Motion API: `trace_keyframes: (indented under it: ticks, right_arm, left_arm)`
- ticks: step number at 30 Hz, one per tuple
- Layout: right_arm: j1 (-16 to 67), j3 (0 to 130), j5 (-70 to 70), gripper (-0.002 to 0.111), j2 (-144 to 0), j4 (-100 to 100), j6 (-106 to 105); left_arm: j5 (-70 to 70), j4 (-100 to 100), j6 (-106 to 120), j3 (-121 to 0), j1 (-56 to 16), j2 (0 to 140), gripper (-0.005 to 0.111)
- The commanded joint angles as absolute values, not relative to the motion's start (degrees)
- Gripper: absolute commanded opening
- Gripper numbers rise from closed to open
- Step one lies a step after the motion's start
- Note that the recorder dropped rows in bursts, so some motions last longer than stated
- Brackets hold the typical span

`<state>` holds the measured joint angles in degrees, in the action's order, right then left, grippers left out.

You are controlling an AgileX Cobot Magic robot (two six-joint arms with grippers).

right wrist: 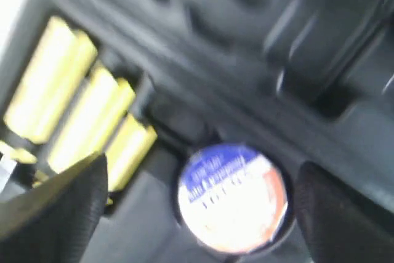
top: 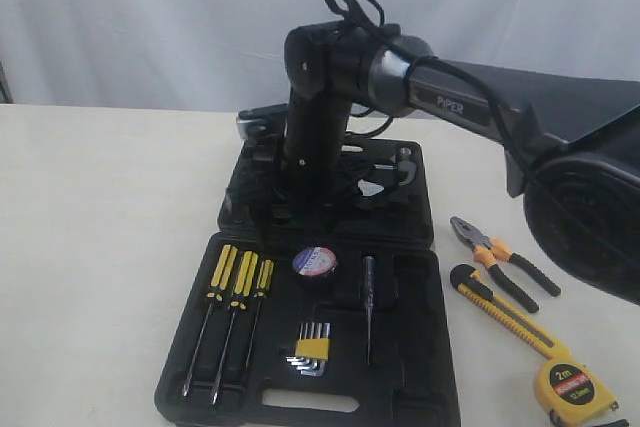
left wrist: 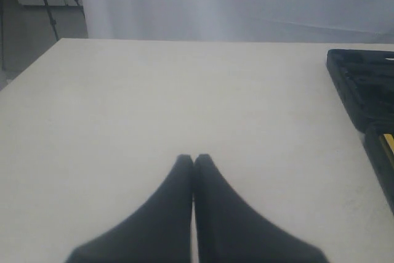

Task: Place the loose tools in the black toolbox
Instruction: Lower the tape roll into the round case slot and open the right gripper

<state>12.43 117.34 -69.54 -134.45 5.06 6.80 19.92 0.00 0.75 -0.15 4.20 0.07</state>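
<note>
Plainly, right tool [right wrist: 202, 165] spread wide, empty, above black tape roll [right wrist: 233, 196] flat in black toolbox [top: 420, 347], label upward.

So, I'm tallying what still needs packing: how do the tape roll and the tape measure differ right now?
The tape roll sits in a recess of the black toolbox; the tape measure lies outside on the table. The tape roll is round and black with a white-blue-red label; the tape measure is boxy and yellow, marked 2m. Both lie label up.
</note>
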Motion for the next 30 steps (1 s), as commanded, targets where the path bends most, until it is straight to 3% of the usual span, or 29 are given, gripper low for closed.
trace_keyframes:
  ticks: [1, 6, 16, 30]
  right_arm:
    - [12.11, 120.78, -69.96, 0.078, -134.01, 4.51, 7.93]
    - [12.11, 121.19, -69.96, 0.071, -133.25, 4.51, 8.30]
    - [12.11, 121.19, -69.96, 0.002, -127.08, 4.63, 4.43]
    - [12.11, 104.32, -69.96, 0.000, -121.23, 3.56, 1.63]
  left_arm:
    - [19.62, 0.00, 0.41, 0.00, 3.93, 0.00, 0.000]
    - [19.62, 0.00, 0.41, 0.00, 3.93, 0.00, 0.000]
    - [19.62, 0.00, 0.41, 0.00, 3.93, 0.00, 0.000]
    - [19.62, 0.00, 0.41, 0.00, 3.93, 0.00, 0.000]
